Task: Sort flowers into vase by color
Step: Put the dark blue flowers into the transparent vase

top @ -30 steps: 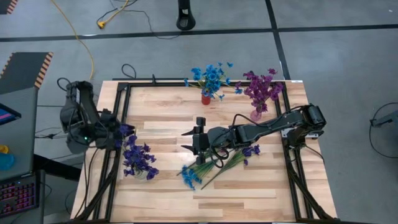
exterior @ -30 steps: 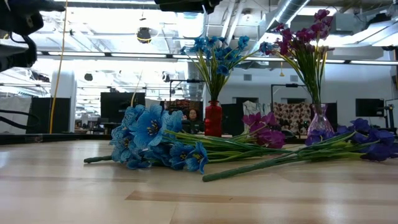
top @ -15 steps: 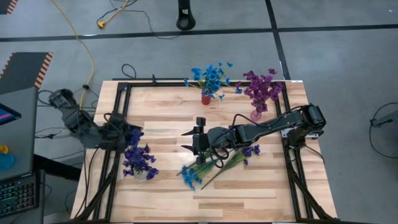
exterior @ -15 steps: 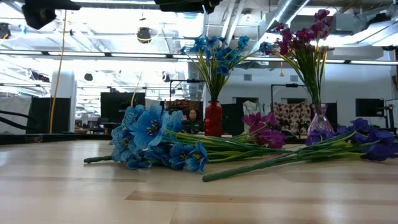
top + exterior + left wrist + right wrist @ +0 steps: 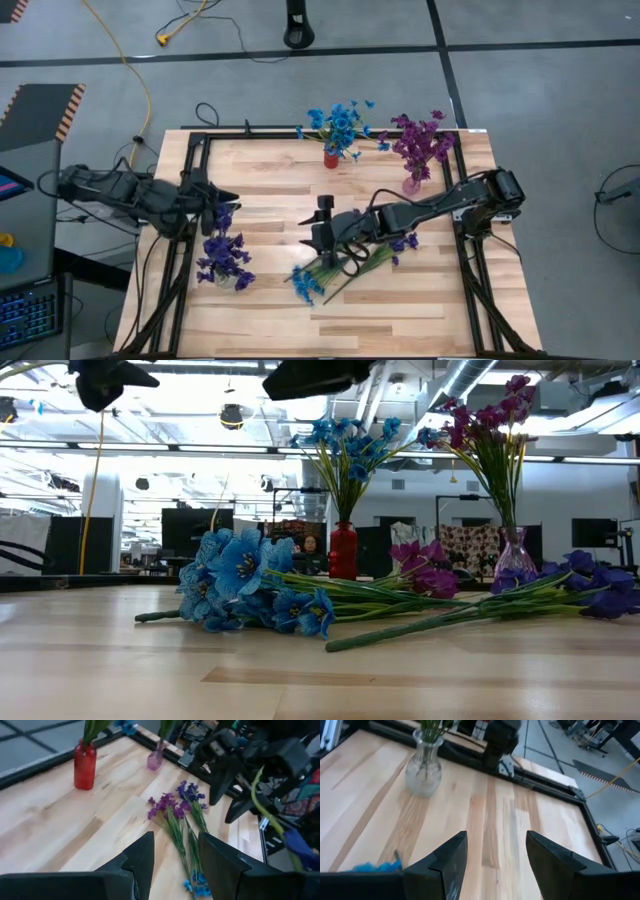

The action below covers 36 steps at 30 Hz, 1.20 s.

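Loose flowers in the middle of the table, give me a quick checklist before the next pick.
1. Right hand open and empty: ok.
2. Right hand over the loose green-stemmed flowers: ok.
3. Left hand open, clear of the pile: ok.
4. Red vase with blue flowers upright: ok.
5. Pink glass vase with magenta flowers upright: ok.
6. Loose stems untangled: not ok, blue, magenta and violet lie overlapped.

Bare table (image 5: 270, 195) between both arms — red vase (image 5: 331, 158), probably clear vase (image 5: 226, 280), loose flowers (image 5: 335, 268) bordering it
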Each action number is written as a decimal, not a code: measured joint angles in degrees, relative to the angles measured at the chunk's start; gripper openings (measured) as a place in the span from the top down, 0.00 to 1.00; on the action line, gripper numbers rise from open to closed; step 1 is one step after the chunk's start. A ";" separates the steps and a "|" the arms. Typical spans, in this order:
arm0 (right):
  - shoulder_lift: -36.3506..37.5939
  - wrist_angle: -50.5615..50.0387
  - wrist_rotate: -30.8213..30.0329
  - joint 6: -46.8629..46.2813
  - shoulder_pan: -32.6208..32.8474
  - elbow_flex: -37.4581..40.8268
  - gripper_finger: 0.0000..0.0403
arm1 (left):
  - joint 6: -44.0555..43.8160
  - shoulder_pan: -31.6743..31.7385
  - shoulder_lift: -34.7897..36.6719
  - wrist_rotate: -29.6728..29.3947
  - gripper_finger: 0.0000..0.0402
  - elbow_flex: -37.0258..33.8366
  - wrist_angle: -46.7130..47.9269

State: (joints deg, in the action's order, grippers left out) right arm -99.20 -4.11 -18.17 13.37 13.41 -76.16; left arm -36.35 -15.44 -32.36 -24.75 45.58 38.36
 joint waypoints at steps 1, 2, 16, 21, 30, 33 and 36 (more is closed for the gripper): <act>0.00 -0.56 0.00 0.02 0.12 0.00 0.43 | 0.81 0.76 0.03 0.26 0.65 0.00 -0.14; 0.00 -0.87 0.00 0.01 0.24 0.00 0.43 | 1.62 1.49 0.15 0.26 0.65 0.00 -0.26; 0.00 -2.73 -0.15 0.04 1.13 0.00 0.43 | 12.06 9.21 -0.20 6.97 0.65 0.00 -8.00; 0.00 -7.02 -0.12 -0.03 2.05 0.00 0.43 | 14.79 12.91 -3.30 10.28 0.65 0.00 -10.06; 0.00 -23.99 -0.01 -10.70 2.59 0.00 0.43 | 16.43 19.27 -9.92 13.59 0.65 0.00 -11.15; 0.00 -28.37 0.02 -14.03 2.55 0.00 0.43 | 16.83 20.32 -11.44 13.13 0.65 0.00 -11.13; 0.00 -30.41 0.34 -16.11 2.57 0.43 0.43 | 16.89 20.99 -12.74 11.58 0.65 0.00 -10.98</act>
State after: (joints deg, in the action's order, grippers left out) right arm -99.20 -34.52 -17.84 -2.74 15.99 -75.73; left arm -19.46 5.55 -45.10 -13.17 45.58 27.38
